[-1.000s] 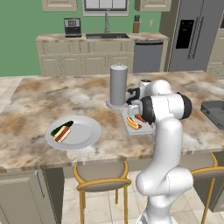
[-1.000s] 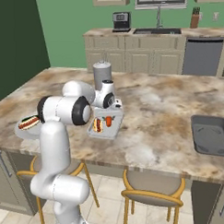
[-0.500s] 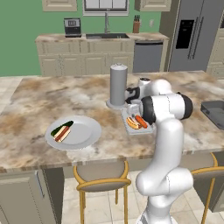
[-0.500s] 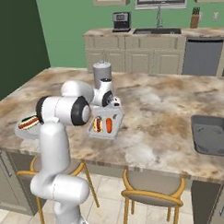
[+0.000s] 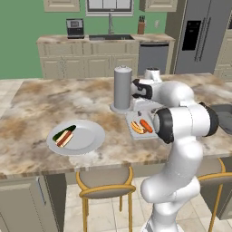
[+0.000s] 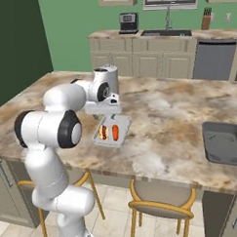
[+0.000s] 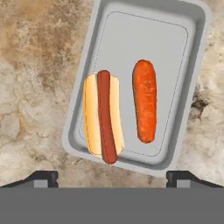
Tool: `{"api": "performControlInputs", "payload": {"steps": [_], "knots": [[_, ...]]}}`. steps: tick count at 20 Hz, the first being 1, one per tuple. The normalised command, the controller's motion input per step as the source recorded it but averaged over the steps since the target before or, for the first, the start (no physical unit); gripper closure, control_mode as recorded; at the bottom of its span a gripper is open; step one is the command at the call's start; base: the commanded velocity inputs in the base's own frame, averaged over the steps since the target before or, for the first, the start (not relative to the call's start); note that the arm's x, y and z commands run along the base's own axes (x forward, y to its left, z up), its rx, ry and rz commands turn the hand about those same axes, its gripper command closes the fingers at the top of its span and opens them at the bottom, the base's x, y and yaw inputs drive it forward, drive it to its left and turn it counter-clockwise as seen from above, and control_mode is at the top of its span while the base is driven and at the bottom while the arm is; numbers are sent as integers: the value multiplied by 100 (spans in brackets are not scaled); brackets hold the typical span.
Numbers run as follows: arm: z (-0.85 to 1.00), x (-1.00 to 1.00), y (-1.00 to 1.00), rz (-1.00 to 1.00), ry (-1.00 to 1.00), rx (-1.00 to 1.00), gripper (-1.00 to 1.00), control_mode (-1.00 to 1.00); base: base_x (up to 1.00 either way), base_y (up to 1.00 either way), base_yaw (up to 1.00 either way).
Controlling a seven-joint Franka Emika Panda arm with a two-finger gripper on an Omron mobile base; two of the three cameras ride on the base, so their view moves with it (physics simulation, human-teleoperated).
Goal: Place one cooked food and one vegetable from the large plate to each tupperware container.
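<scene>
The lighter tupperware container lies on the marble island with a hot dog and an orange-red carrot side by side in it. My gripper hangs straight above this tray, open, with nothing between its fingers. The base views show the same tray under the hand. The large plate sits to the left near the front edge and carries a dark green cucumber and a second hot dog. The darker container lies far right.
A tall grey cylinder stands on a small base right behind the lighter tray, close to my hand. Two stools are tucked under the island's front edge. Bare marble stretches between the plate and the tray.
The gripper has opened and let go of the carrot, which now lies in the lighter tray beside the hot dog. The arm has moved.
</scene>
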Motion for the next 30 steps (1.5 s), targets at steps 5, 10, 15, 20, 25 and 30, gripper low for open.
{"api": "performControlInputs", "payload": {"steps": [5,10,15,20,25,30], "knots": [[24,-100,32,-17,0,1,-100,-100,0,0,0],[0,-100,23,-9,0,0,-100,-100,0,0,0],[0,-54,1,-1,0,0,-100,-100,0,0,0],[0,0,0,0,0,0,-100,-100,0,0,0],[0,0,0,0,0,0,-100,100,-4,0,0],[0,0,0,0,0,0,-100,100,-63,17,0]]}}
